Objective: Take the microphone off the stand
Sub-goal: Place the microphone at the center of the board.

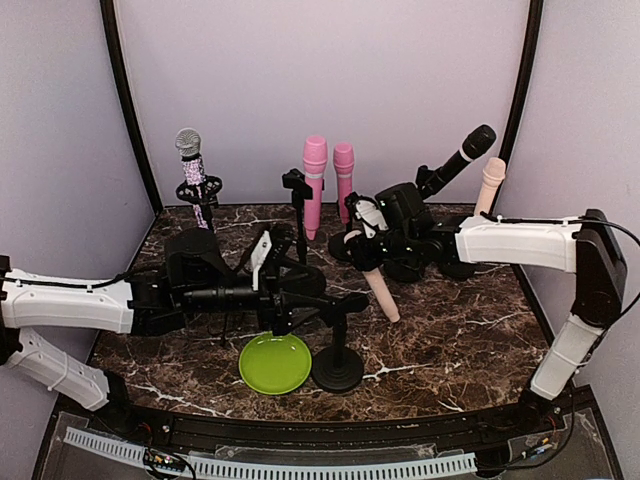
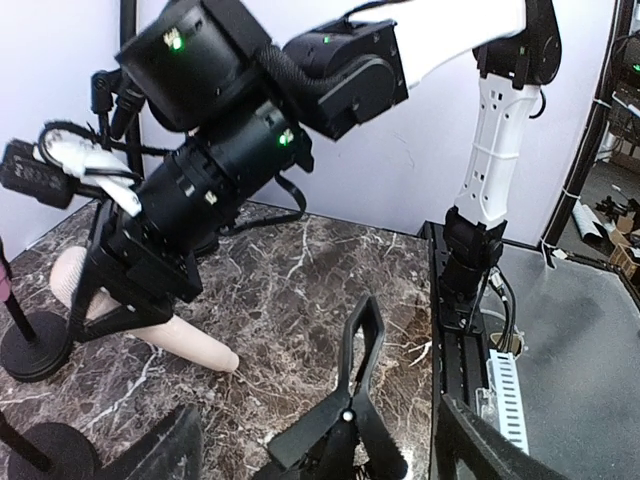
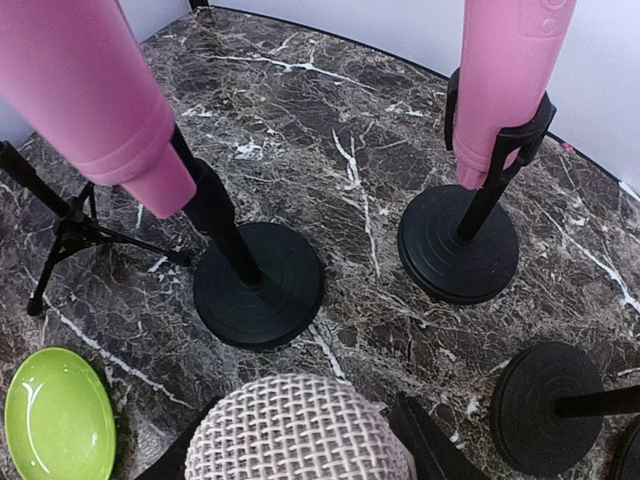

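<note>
The right gripper is clamped on the head end of a beige microphone. In the right wrist view the mesh head sits between its fingers. The microphone slants down, its handle tip meeting the marble table, well apart from the stand near the front. The left gripper stands with its jaws spread wide, and the left wrist view shows the stand's clip between them, gripped by neither. A green plate lies just beside the stand's round base. At the back, two pink microphones sit upright in their own clips, a glittery microphone stands in a holder at the left, and a black microphone tilts up at the right.
</note>
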Controlling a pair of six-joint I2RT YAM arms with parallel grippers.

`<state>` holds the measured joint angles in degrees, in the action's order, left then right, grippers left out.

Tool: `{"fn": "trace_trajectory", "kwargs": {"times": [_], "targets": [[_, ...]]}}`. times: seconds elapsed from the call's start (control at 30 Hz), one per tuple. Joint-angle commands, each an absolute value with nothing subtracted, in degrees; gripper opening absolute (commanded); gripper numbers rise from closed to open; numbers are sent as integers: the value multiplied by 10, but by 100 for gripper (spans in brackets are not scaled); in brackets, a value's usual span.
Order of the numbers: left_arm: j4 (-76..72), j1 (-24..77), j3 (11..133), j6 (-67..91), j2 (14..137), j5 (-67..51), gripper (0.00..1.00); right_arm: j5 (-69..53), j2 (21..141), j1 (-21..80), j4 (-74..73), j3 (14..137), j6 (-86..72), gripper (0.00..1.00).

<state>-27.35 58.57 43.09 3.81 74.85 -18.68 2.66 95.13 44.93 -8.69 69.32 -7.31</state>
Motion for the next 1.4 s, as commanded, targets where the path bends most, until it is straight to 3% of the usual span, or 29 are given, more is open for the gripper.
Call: {"fn": "trace_trajectory", "kwargs": {"times": [0.0,0.17,0.33,0.57,1.0,1.37], "targets": [[-184,565,453,65,690,-139,83,43,988,439,-65,732,-69,49],[-68,526,508,80,670,-148,87,32,1023,427,-50,743,-83,51],[63,427,555,73,676,-208,88,15,1050,417,-28,739,-95,52],[23,385,518,13,651,-233,90,38,1102,417,-11,763,-117,55],[50,385,500,-45,612,-172,89,55,1181,412,40,789,-162,62],[47,385,496,-45,607,-170,89,19,1148,411,71,769,-158,71]]}}
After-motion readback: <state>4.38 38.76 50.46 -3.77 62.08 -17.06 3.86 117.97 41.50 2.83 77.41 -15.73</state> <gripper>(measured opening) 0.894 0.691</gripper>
